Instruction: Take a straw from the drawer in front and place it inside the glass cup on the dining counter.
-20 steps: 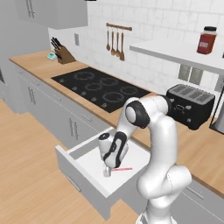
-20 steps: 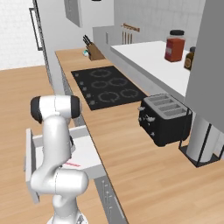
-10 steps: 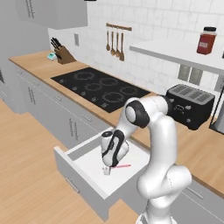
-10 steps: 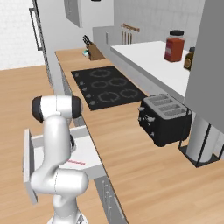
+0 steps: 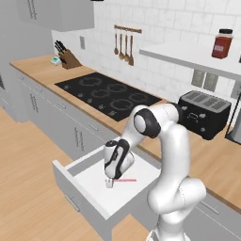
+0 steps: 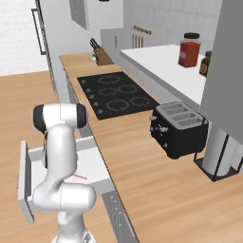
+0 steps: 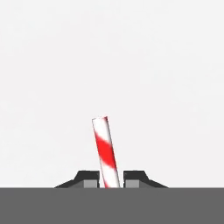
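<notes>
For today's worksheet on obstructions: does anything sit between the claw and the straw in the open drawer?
Nothing visible does. In the hand view the straw rises directly between the claw fingertips, over the white floor of the drawer.

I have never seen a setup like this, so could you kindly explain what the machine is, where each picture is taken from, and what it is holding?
This is a rendered kitchen with a white robot arm on a driving base. Two pictures come from cameras on the base, behind the arm to its left and right. The third looks along its grasping tool.

The arm bends down into an open drawer with a white inside, below a wood worktop. In the hand view the tool's two dark fingertips sit close on either side of a red-and-white striped straw, so it looks shut on the straw, which lies on the drawer floor.

On the worktop are a black hob, a black toaster and a knife block.
</notes>
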Motion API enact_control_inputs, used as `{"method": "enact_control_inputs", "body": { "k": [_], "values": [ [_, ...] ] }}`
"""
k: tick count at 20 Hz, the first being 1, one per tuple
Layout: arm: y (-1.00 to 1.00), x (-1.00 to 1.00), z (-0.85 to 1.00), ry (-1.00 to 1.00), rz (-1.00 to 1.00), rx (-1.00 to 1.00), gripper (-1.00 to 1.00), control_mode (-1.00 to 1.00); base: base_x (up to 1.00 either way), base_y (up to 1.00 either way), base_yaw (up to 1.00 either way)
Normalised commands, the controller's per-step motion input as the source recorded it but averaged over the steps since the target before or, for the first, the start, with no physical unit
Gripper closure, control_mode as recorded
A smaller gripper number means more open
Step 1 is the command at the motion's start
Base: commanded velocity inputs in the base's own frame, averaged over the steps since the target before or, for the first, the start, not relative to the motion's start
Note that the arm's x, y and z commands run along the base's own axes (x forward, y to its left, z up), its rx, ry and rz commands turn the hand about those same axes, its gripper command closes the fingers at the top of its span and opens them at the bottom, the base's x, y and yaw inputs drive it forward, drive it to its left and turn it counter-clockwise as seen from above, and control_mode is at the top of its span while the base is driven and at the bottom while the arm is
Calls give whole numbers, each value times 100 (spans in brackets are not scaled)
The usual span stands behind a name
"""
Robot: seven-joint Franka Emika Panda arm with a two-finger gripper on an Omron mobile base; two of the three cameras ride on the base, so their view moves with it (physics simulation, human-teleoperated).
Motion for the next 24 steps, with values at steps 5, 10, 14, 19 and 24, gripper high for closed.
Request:
{"method": "enact_control_inputs", "body": {
  "k": [5,10,14,19,24],
  "values": [
    [20,-47,82,-18,-7,2,100,-100,0,0,0],
    [7,-49,100,-11,-18,15,100,-100,0,0,0],
    [0,-27,100,0,-24,23,100,-100,0,0,0],
    [0,-8,100,0,-27,18,100,-100,0,0,0],
    [0,0,100,0,-28,11,100,-100,0,0,0]
  ]
}}
